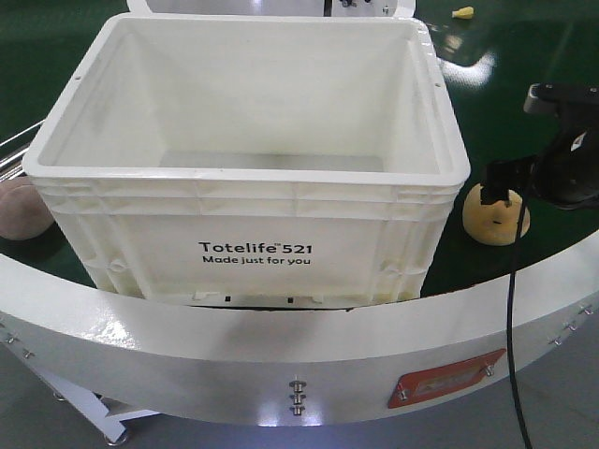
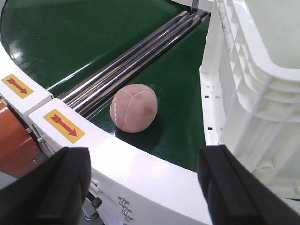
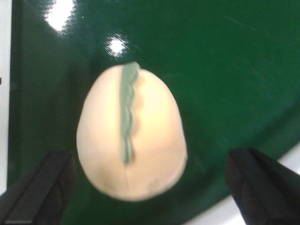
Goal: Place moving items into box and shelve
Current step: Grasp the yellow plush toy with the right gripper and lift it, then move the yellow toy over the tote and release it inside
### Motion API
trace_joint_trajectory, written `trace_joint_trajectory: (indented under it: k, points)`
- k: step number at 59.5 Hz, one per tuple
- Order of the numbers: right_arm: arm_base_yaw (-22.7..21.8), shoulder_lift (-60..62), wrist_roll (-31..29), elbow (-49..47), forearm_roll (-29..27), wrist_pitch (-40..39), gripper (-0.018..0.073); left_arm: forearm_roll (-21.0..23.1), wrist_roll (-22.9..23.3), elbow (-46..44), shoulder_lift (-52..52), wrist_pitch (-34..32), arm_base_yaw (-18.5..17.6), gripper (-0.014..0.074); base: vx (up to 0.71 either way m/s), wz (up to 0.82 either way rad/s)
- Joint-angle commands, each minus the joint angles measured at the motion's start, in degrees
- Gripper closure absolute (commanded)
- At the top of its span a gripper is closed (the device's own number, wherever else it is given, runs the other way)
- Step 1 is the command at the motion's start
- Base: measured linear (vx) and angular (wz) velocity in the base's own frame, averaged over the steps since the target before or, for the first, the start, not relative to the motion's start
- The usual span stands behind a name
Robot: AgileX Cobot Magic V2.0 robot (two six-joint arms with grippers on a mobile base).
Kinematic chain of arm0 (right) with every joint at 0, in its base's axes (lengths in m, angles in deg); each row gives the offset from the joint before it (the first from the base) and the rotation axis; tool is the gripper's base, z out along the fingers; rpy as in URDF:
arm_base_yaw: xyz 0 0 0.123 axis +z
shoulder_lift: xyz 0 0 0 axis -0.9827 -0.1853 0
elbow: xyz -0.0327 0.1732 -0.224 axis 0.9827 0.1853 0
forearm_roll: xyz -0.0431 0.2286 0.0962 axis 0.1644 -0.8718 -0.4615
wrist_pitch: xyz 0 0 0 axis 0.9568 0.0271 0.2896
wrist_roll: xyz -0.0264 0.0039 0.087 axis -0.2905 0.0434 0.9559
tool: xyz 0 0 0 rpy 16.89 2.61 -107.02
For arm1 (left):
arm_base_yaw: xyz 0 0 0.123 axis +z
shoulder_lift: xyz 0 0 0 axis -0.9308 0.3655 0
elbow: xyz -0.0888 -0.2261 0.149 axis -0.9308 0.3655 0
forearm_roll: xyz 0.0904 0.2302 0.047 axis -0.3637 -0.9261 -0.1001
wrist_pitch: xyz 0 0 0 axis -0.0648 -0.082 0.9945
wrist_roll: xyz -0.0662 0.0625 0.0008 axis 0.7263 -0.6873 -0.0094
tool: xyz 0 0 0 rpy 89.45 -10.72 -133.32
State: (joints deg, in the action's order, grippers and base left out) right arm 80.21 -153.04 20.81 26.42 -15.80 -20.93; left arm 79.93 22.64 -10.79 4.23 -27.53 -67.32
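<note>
The white box (image 1: 243, 173), printed "Totelife 521", stands empty on the green belt. Left of it lies the round pinkish-brown plush (image 1: 21, 210). In the left wrist view this plush (image 2: 135, 108) rests between the rollers and the box wall (image 2: 253, 93). My left gripper (image 2: 145, 192) hangs open over the white rim, short of the plush. To the right of the box sits the yellow-orange plush (image 1: 496, 220), and my right gripper (image 1: 510, 187) hovers just above it. In the right wrist view that gripper (image 3: 152, 192) is open, its jaws straddling the plush (image 3: 150, 140) with its green leaf (image 3: 127, 112), apart from it.
A curved white rim (image 1: 281, 327) borders the green belt (image 1: 524, 56) at the front, carrying a red plate (image 1: 447, 377) and yellow arrow stickers (image 2: 65, 125). Steel rollers (image 2: 136, 51) run diagonally left of the box. A small yellow object (image 1: 462, 13) lies far back right.
</note>
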Motion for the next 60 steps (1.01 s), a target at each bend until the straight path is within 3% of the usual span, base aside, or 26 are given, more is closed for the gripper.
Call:
trace_joint_trajectory:
  k: [1, 16, 30, 36, 51, 60]
  points:
    - [-0.26, -1.39, -2.21, -3.94, -0.78, -2.26, -0.0120, -0.49, 0.29, -1.88, 0.76, -3.74, 0.04, 0.0023, 0.00, 0.00]
    - [-0.26, -7.80, -6.66, -6.43, -3.59, -1.72, -0.0070, -0.49, 0.29, -1.88, 0.76, -3.94, 0.04, 0.0023, 0.00, 0.00]
    - [-0.26, -5.33, -7.17, -6.43, -3.25, -1.71, 0.0179, -0.49, 0.29, -1.88, 0.76, -3.94, 0.04, 0.0023, 0.00, 0.00]
    - [-0.21, -2.05, -8.20, -7.42, -3.25, -1.41, 0.0244, -0.49, 0.29, -1.88, 0.76, -3.99, 0.04, 0.0023, 0.00, 0.00]
    - [0.10, 5.23, -9.87, -20.77, -4.92, 3.48, 0.0247, -0.49, 0.29, -1.88, 0.76, -4.04, 0.04, 0.0023, 0.00, 0.00]
    - [5.08, 6.37, -12.80, -28.81, -7.11, 4.67, 0.0247, -0.49, 0.29, -1.88, 0.76, -4.15, 0.04, 0.0023, 0.00, 0.00]
